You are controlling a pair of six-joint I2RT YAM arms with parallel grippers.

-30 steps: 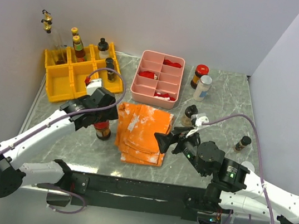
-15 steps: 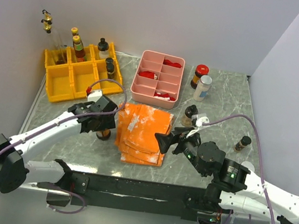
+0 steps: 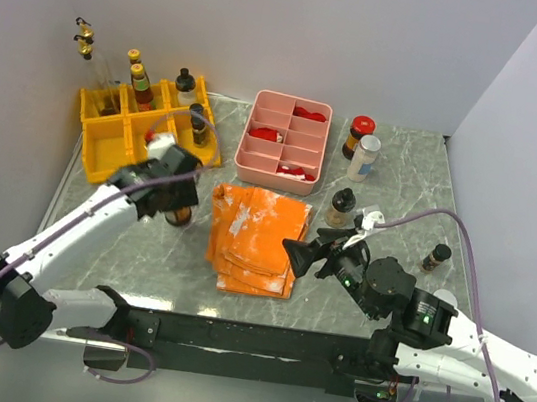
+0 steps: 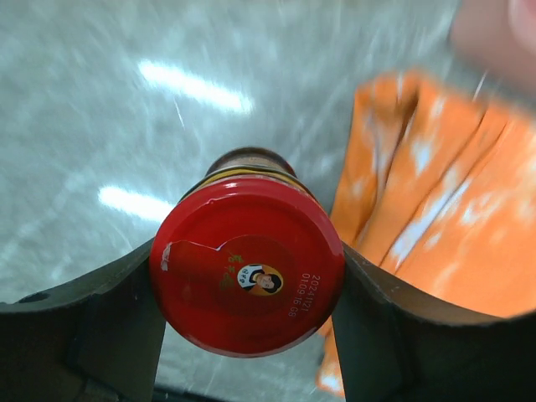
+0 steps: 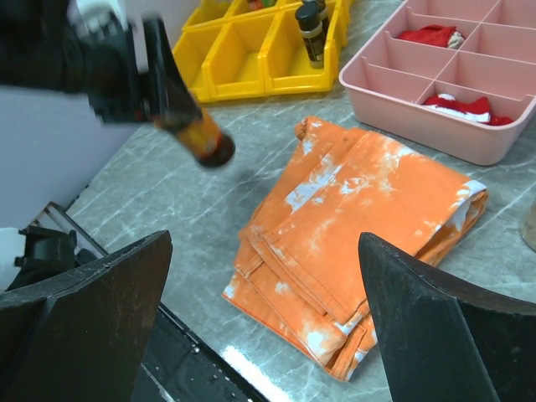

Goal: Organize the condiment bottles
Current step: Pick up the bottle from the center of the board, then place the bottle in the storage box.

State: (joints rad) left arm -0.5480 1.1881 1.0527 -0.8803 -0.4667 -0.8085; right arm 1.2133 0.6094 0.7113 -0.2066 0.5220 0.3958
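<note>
Evidently the left gripper (image 4: 249, 293) pinches the red-capped jar (image 4: 247, 251) by its lid, jaws pressed against both sides. It holds the jar tilted, clear of the table (image 3: 402, 186), between the yellow bins (image 3: 104, 151) and the orange cloth (image 3: 258, 240). Being filled glass, it probably handles heavy, stiff and breakable. The smooth lid could slip, so a hold lower on the body seems safer. The right gripper (image 5: 264, 251) hangs spread wide, empty. Counted: 1 jar held, 4 loose bottles (image 3: 364, 158) on the table's right, at least 4 binned bottles (image 3: 141, 83), 1 cloth, 1 pink tray (image 3: 249, 170).
</note>
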